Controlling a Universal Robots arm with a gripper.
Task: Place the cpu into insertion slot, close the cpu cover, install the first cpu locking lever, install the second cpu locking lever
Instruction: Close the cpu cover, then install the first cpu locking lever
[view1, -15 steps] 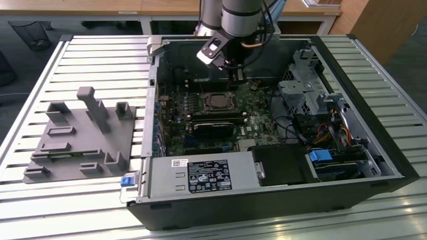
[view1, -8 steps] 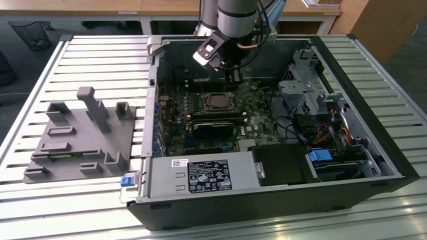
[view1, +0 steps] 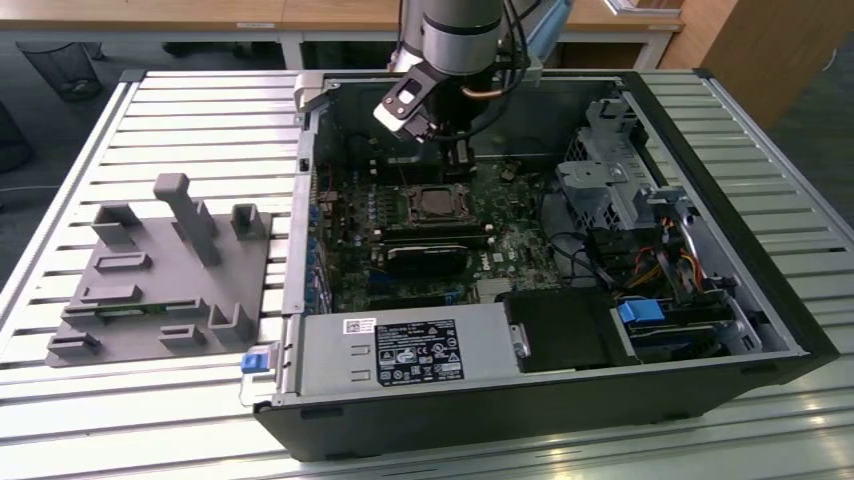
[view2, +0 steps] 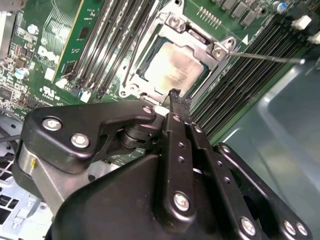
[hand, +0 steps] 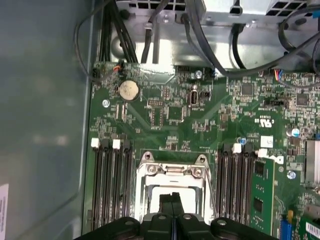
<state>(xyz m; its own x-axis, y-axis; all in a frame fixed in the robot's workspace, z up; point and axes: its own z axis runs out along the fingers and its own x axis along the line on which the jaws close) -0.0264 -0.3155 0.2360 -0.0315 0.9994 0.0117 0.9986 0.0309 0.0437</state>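
Cpu (view2: 172, 67) seated beneath cpu cover (view2: 136, 67), just beyond end effector (view2: 175, 97); fingers pressed together.

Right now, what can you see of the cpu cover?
The cpu cover is a thin silvery metal frame lying flat, closed over the grey cpu, which shows through its cut-out, with screws at its corners. Black memory slots flank it on the green board. The shut fingers hover at one edge; contact can't be judged.
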